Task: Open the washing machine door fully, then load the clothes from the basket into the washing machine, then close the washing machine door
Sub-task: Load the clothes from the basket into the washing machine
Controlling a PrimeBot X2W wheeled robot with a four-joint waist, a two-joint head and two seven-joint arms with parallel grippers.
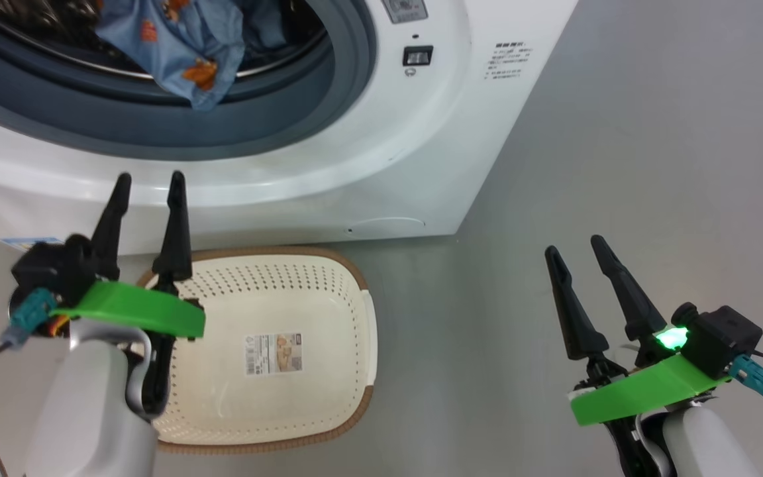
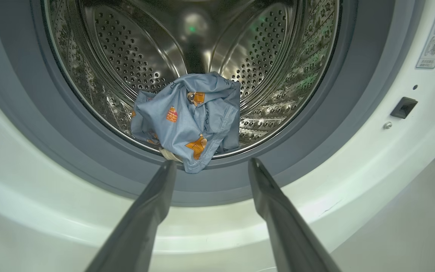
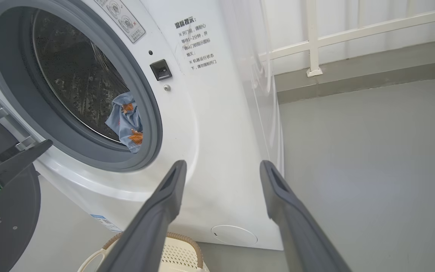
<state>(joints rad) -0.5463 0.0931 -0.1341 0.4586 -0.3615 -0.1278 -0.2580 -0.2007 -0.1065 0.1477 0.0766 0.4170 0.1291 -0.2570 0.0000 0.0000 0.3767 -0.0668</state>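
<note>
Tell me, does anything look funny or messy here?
Yes. The light blue garment is not fully inside the washing machine: its corner droops over the drum's lip onto the grey gasket, where the washing machine door might pinch it.

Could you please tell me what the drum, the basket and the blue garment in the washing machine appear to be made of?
The drum looks like polished steel: mirror-bright, perforated, throwing reflections.
The basket seems moulded cream plastic, matte, with regular holes; its brown rim looks woven, perhaps imitation.
The blue garment is soft thin cloth, possibly cotton: it crumples into folds and carries orange prints.
</note>
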